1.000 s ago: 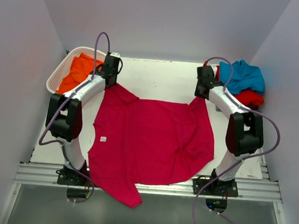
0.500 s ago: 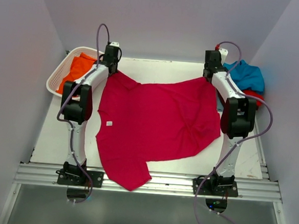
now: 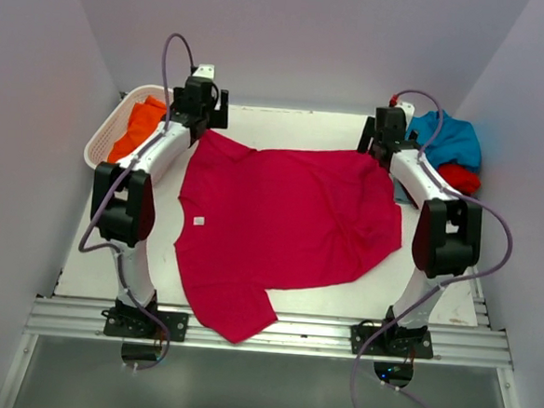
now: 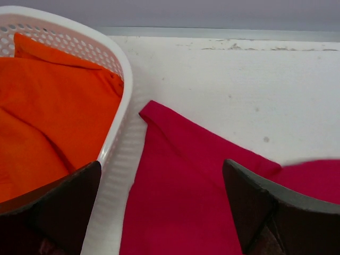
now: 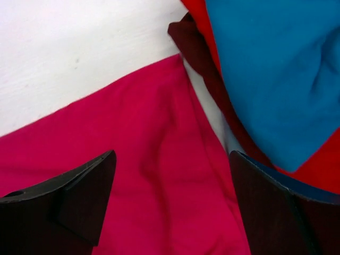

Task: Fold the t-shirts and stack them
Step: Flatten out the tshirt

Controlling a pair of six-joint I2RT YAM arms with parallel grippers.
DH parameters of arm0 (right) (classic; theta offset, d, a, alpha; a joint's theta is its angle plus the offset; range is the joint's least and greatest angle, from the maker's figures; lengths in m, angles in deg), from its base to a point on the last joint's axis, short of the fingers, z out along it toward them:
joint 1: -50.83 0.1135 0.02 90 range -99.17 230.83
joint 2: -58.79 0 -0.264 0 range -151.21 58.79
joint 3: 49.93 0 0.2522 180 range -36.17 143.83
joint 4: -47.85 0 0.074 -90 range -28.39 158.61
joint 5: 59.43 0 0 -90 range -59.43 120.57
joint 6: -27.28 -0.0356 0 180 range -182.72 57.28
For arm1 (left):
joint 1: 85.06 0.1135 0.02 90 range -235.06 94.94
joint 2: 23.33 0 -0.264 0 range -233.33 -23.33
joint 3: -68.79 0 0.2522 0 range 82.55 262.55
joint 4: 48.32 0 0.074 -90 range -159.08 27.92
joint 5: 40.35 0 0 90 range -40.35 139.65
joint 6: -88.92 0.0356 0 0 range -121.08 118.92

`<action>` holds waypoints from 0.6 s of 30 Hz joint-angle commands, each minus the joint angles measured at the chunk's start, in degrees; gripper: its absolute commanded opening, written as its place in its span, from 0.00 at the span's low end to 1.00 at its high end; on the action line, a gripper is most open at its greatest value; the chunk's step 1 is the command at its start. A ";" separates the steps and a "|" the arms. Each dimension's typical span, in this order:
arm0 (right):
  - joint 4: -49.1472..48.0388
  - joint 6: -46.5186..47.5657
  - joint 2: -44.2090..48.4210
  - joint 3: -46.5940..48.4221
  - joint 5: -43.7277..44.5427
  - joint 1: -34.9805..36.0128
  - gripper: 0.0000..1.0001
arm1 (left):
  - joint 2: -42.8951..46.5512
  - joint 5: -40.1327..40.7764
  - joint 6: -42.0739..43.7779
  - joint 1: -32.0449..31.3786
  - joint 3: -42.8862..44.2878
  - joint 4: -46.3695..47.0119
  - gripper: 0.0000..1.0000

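A crimson-pink cloth t-shirt [image 3: 284, 228] lies spread across the white bench [image 3: 296, 126]. One sleeve laps the near edge at 6 o'clock, and its small white neck label [image 3: 198, 221] sits at 9. At 11 o'clock the left hand [image 4: 161, 164] hovers spread over the shirt's far corner, pinching nothing. At 1 the right hand [image 5: 172, 154] is also spread and empty. At 10, an orange cloth t-shirt [image 3: 139, 125] fills a white plastic lattice basket [image 3: 104, 136]. At 2, teal-blue [image 3: 449, 139], red [image 3: 459, 177] and maroon [image 5: 194, 48] t-shirts lie heaped.

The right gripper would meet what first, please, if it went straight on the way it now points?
Probably the crimson-pink t-shirt spread under the open right gripper; height above it is unclear.
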 commanded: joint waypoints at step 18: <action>-0.98 -3.22 15.96 -19.02 -21.79 8.00 0.00 | 11.12 -3.53 -17.86 -1.99 -28.84 8.17 0.00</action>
